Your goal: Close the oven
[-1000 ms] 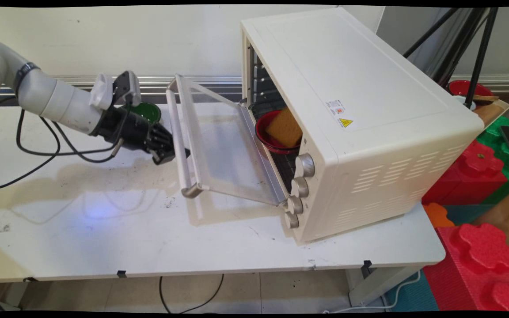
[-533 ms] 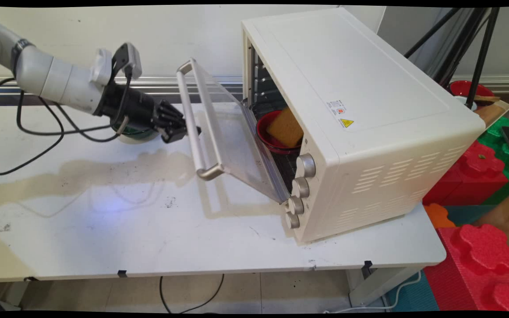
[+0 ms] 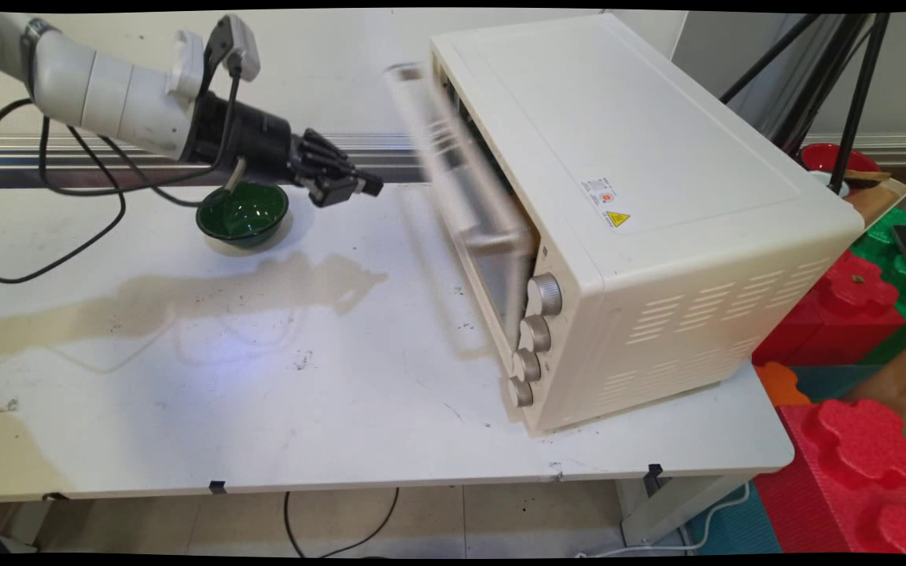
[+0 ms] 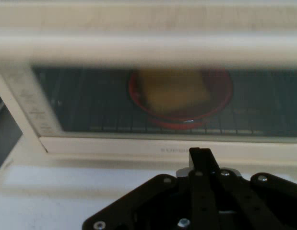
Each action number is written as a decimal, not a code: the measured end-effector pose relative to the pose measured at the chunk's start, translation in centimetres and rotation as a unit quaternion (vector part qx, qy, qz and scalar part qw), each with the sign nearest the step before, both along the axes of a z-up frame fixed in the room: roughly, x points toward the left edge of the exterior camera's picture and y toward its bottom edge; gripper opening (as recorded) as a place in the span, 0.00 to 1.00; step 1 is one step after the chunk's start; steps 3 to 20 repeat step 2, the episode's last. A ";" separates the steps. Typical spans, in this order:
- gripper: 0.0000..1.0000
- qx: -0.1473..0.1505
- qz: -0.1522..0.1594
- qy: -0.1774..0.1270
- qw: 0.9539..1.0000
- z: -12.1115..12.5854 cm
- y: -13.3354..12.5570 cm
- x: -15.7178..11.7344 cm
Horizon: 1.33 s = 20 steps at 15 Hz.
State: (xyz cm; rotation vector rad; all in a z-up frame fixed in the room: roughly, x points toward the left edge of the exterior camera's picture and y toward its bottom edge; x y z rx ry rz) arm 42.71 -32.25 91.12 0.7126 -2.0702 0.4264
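A cream toaster oven (image 3: 642,196) stands on the right half of the white table (image 3: 264,409). Its glass door (image 3: 473,220) is blurred in mid-swing and stands almost closed against the oven front. My gripper (image 3: 373,187) hangs in the air left of the door, apart from it, shut and holding nothing. In the hand view the gripper (image 4: 200,155) points at the door (image 4: 162,143); behind the glass a red bowl (image 4: 221,103) holds a yellow sponge (image 4: 174,91) on the rack. A green bowl (image 3: 242,214) sits on the table below my wrist.
Three or more round knobs (image 3: 543,295) line the oven's near corner. Black cables (image 3: 52,196) hang from the arm at the left. Red and green foam blocks (image 3: 854,440), black tripod legs (image 3: 854,94) and another red bowl (image 3: 823,156) are off the table's right end.
The oven door has swung up from half open to nearly closed. My gripper rose and moved right with the handle, then came free of it. The green bowl is uncovered again.
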 end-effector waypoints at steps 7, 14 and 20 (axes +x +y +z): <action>0.00 -0.007 0.000 0.006 1.000 0.7 -0.4 -0.2; 0.00 -0.007 0.000 0.006 1.000 0.7 -0.4 -0.2; 0.00 -0.007 0.000 0.006 1.000 0.7 -0.4 -0.2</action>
